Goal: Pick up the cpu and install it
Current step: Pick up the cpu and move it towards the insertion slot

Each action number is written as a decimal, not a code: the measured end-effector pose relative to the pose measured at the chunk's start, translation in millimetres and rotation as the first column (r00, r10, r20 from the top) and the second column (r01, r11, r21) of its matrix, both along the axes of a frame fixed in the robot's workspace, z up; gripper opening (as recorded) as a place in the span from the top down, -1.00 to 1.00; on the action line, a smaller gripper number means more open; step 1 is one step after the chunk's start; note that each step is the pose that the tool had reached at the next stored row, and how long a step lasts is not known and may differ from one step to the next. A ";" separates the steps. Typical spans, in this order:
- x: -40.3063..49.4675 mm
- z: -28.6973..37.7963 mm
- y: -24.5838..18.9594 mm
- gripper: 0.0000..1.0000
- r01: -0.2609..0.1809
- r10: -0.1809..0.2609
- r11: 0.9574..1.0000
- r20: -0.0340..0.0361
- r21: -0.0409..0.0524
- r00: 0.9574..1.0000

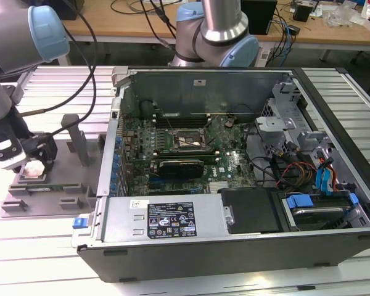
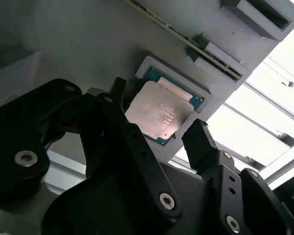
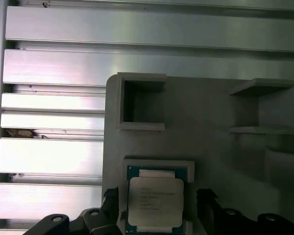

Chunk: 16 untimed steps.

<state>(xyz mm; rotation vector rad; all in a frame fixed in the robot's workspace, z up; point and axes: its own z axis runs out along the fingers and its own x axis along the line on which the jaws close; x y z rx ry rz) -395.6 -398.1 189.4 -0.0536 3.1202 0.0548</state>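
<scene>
The cpu (image 2: 159,115) (image 3: 155,199) is a flat square chip with a silvery top. It lies in a shallow square nest on the grey fixture plate (image 3: 210,147), outside the computer case. My gripper (image 1: 36,161) (image 2: 159,125) (image 3: 157,205) hangs low over it at the exterior view's left, open. One black finger (image 3: 111,205) stands off each of two opposite sides of the chip, with a small gap to the nest's rim. The dark socket (image 1: 186,140) on the motherboard sits inside the case, far from the gripper.
The open computer case (image 1: 234,246) takes up the middle and right of the slatted metal table (image 1: 37,246). The fixture plate carries raised grey pockets (image 3: 142,103) and upright posts (image 1: 80,139). A long narrow memory stick (image 1: 49,185) lies on the plate beside the gripper.
</scene>
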 end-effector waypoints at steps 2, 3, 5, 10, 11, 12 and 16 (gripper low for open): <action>0.0 -3.1 1.4 -0.47 0.000 0.000 1.000 0.000 0.000 1.000; 0.0 -3.4 1.6 -0.47 0.000 0.000 1.000 0.000 0.000 1.000; 0.0 -3.4 1.6 -0.47 0.000 0.000 1.000 0.000 0.000 1.000; 0.0 -3.9 1.7 -0.47 0.000 0.000 1.000 0.000 0.000 1.000; 0.0 -3.9 1.7 -0.47 0.000 0.000 1.000 0.000 0.000 1.000; 0.0 -4.0 1.6 -0.47 0.000 0.000 1.000 0.000 0.000 1.000; -0.4 -4.2 1.1 -0.47 0.003 -0.003 1.000 0.000 0.000 1.000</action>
